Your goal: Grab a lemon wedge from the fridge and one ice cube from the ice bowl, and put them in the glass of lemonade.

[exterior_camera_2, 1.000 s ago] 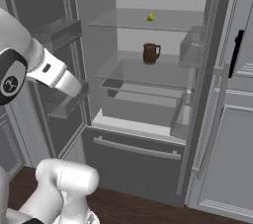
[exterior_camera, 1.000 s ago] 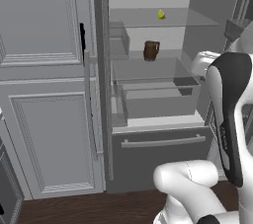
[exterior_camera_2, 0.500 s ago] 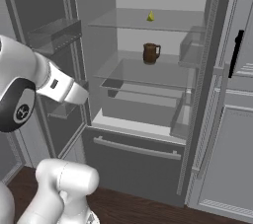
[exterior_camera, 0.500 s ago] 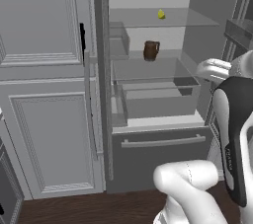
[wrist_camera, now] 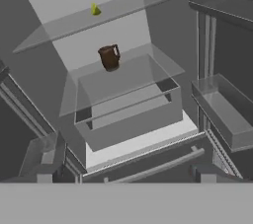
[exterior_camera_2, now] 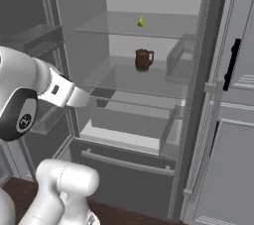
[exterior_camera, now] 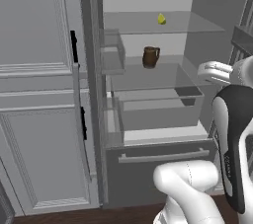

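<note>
The fridge point(exterior_camera: 163, 168) point(exterior_camera_2: 124, 172) point(wrist_camera: 148, 166) stands open in front of me. A small yellow lemon wedge point(exterior_camera: 161, 18) point(exterior_camera_2: 141, 21) point(wrist_camera: 95, 9) lies on its top glass shelf, around the middle. My gripper point(wrist_camera: 126, 174) is open and holds nothing. It hangs outside the fridge, well short of the wedge and lower than it, facing the shelves. The ice bowl, the ice cube and the glass of lemonade are out of view.
A brown handled mug point(exterior_camera: 150, 56) point(exterior_camera_2: 143, 60) point(wrist_camera: 109, 56) stands on the middle glass shelf, below the wedge. Under it sits a clear crisper bin point(wrist_camera: 131, 114). Door bins point(wrist_camera: 222, 109) jut out on the open doors at both sides. Light grey panelled cabinets point(exterior_camera: 39, 94) flank the fridge.
My forearm has swung lower in both base views and the hand has edged a little toward the fridge. The jaws stayed open. Nothing in the fridge moved.
</note>
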You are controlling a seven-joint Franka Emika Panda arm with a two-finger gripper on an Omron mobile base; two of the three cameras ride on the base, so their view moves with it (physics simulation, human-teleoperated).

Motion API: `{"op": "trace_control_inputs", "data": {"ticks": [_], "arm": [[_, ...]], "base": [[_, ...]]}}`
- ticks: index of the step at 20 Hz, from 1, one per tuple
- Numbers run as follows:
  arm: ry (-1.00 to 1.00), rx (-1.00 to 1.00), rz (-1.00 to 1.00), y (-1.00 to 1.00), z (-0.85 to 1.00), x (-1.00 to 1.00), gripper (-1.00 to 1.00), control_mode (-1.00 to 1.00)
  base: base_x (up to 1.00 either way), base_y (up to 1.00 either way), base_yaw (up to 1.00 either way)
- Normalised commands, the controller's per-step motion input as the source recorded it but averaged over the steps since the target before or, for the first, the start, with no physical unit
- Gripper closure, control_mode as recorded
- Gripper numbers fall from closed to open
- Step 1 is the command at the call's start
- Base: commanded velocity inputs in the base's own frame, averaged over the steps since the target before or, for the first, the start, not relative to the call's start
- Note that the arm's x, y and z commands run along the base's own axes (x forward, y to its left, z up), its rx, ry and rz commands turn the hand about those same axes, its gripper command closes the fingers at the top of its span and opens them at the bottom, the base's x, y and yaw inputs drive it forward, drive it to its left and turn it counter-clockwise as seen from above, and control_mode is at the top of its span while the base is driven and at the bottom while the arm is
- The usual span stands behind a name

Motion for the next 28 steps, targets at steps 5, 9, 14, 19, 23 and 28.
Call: {"op": "trace_control_inputs", "data": {"ticks": [5, 9, 14, 19, 23, 28], "arm": [[0.0, 0.0, 0.0, 0.0, 0.0, 0.0, -1.0, 1.0], [0.0, 0.0, 0.0, 0.0, 0.0, 0.0, -1.0, 1.0], [-0.04, 0.01, 0.0, 0.0, 0.08, 0.25, -1.0, -1.0], [-0.14, 0.04, 0.0, 0.04, 0.35, 0.19, -1.0, -1.0], [-0.23, 0.07, 0.0, 0.26, 0.33, -0.05, -1.0, -1.0], [-0.05, 0.01, -0.01, 0.2, 0.45, 0.38, -1.0, -1.0]], "base": [[0.74, -0.34, 0.0], [0.53, 0.0, 0.0], [0.13, 0.0, 0.0], [0.0, 0.0, 0.0], [0.0, 0.0, 0.0], [0.0, 0.0, 0.0]]}}
